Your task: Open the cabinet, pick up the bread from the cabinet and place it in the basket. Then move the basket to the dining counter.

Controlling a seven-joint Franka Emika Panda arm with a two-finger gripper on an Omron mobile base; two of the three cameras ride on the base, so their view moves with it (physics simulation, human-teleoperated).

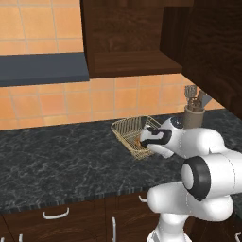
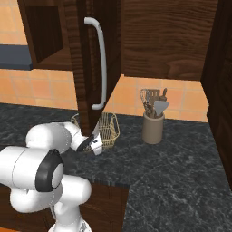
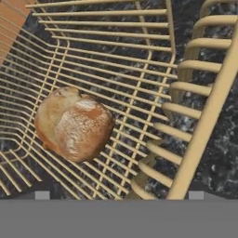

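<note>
1. Right now your pincer (image 1: 142,140) sits at the near edge of the basket (image 1: 124,127), its dark hand pressed close to the wire rim in the left base view; whether it is released or clenched you cannot tell, since the fingertips are barely seen in any view.
2. Just ahead of the pincer, in the hand view, the bread (image 3: 73,123) lies on the basket's wire floor, a round tan-brown roll resting loose, apart from the flared side wall (image 3: 204,107) that runs along the pincer's right.
3. Under the basket you see the black marbled counter (image 1: 56,160); the basket stands flat on it, directly in front of the pincer.
4. Beyond the basket and off to the pincer's right stands a tan utensil holder (image 2: 153,128) with a whisk and spatulas sticking up, well apart from the basket.
5. Above the pincer hangs the cabinet (image 2: 88,68), its door swung out towards you, with the long silver bar handle (image 2: 100,63) upright on its edge in the right base view.
6. Behind everything runs an orange tiled wall (image 1: 47,101).
7. You can read no brand, label or writing on any of these things.
</note>
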